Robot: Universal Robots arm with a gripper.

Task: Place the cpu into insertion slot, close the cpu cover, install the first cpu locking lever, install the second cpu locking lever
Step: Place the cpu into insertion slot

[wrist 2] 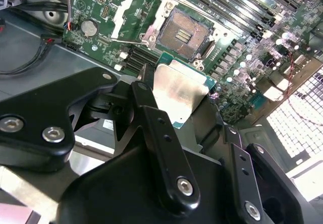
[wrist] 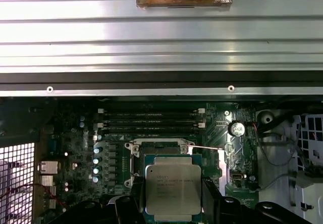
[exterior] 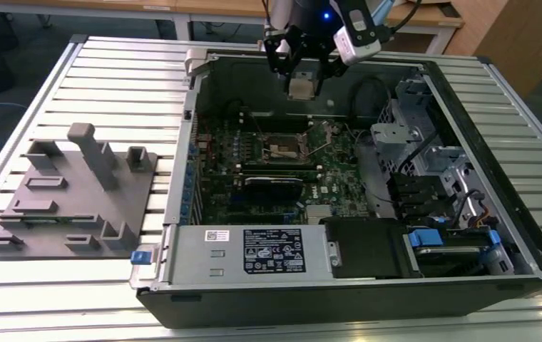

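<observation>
1 gripper (exterior: 302, 80) clamps 1 cpu (wrist 2: 176, 95); 1 insertion slot (wrist 2: 182, 32) below, w/ gap.

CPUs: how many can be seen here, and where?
1. The cpu is clamped in the gripper, held above the motherboard. The insertion slot has no chip in it; its dark centre is bare. Parts of the case are hidden, so another cannot be ruled out.

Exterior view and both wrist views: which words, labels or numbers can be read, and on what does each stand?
Nothing can be read with certainty.
Black label on the power-supply box: print too small.
White sticker beside it: too small.
Top of the cpu, held in the gripper: faint lines, blurred.
</observation>
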